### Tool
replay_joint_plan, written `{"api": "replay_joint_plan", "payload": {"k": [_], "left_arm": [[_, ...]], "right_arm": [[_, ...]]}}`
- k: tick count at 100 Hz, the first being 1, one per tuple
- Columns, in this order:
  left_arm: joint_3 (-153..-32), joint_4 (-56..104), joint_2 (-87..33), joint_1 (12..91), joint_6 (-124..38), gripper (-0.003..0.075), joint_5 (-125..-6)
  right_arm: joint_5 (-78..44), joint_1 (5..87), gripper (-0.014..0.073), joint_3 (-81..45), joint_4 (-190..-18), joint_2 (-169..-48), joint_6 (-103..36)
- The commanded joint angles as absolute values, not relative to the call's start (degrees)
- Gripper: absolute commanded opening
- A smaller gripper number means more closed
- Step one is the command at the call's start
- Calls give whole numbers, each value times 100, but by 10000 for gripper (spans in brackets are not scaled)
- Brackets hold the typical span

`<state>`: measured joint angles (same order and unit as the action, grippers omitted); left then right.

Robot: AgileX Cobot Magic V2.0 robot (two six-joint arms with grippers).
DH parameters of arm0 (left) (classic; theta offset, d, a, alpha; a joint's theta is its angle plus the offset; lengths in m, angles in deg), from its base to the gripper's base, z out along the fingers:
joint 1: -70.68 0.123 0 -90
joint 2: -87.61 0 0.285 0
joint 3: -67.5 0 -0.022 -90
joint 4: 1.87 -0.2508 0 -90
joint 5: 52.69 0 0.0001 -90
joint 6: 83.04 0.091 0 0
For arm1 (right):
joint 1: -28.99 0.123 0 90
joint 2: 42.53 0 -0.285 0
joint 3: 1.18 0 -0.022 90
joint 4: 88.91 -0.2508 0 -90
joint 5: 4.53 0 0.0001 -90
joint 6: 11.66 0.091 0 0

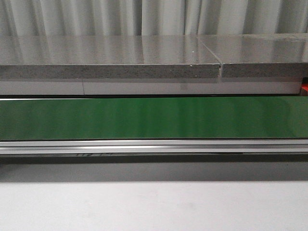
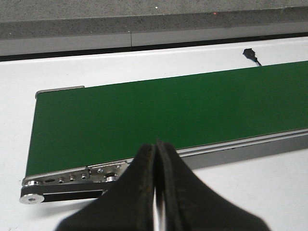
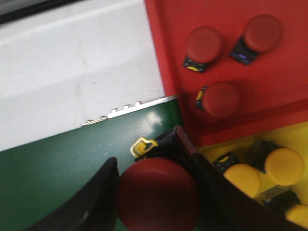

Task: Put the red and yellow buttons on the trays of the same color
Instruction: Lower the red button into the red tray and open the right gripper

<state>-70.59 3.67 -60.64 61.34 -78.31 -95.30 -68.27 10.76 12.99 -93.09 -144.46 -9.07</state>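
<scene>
1. While the long green conveyor belt (image 1: 154, 118) runs bare across the front view, no arm shows there; a grey stone-look shelf (image 1: 110, 57) lies beyond it toward 12 o'clock and a pale white tabletop (image 1: 154, 207) toward 6 o'clock.
2. Seen from the left wrist, the belt's rounded end with its silver roller bracket (image 2: 72, 178) sits on white table with open surface all around it, and a small black cable plug (image 2: 249, 53) lies on the table beyond the belt's far edge.
3. Left gripper (image 2: 156, 192) hovers above the belt's near rail, its two black fingers pressed together with nothing between them.
4. Right gripper (image 3: 154, 192) hangs over the belt's end beside the trays, its black fingers clamped on a round red push button (image 3: 156, 195) with a black base and a yellow clip showing at its far side.
5. Just past the belt's end, at about 1 o'clock of the held button in the right wrist view, a flat red plastic tray (image 3: 269, 96) carries three red buttons, all apart from one another.
6. Touching that tray's edge, a yellow plastic tray (image 3: 288, 137) holds at least three yellow buttons (image 3: 284, 166) close together, partly blurred and cut off by the frame.
</scene>
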Motion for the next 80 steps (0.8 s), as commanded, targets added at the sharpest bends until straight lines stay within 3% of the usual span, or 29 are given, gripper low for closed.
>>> {"api": "replay_joint_plan", "payload": {"k": [1,33,80], "left_arm": [[-7195,432,-6026,6084,-7817,-21,-9129],[-7195,432,-6026,6084,-7817,-21,-9129],[-7195,432,-6026,6084,-7817,-21,-9129]], "right_arm": [[-6510,785,204,1449,-9248,-14145,-853],[-6187,-190,204,1449,-9233,-14381,-671],[-5556,-288,204,1449,-9572,-15365,-664]]}}
